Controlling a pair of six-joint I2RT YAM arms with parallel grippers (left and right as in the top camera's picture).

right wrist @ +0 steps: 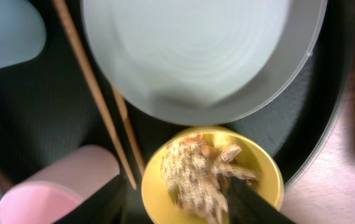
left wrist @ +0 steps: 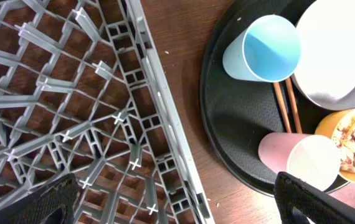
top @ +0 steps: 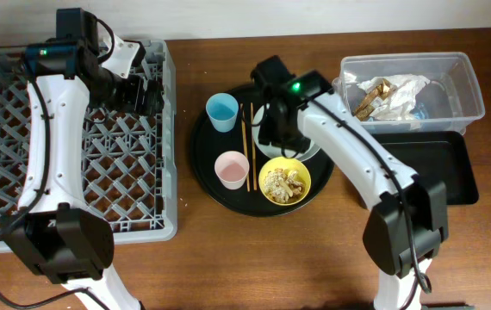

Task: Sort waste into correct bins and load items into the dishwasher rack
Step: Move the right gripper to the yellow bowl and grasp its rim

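Right gripper [right wrist: 174,202] pointed down, fingers apart over the yellow bowl [right wrist: 272,177] of food scraps [right wrist: 193,171], centre of overhead; arm stretched from lower right. Left gripper [left wrist: 177,208] gaped wide over the dishwasher rack [left wrist: 53,93] rim, upper left.

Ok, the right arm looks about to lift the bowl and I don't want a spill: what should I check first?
1. Right gripper above the yellow bowl: ok.
2. Firm hold on the bowl: cannot tell; jaws part open, contact not visible.
3. Food scraps sit within the bowl: ok.
4. Chopsticks clear of the fingers: not ok; their ends lie by the bowl's rim.
5. Black rectangular tray free to receive scraps: ok where visible.
6. Left gripper out of the way: ok, open over the dishwasher rack's edge.
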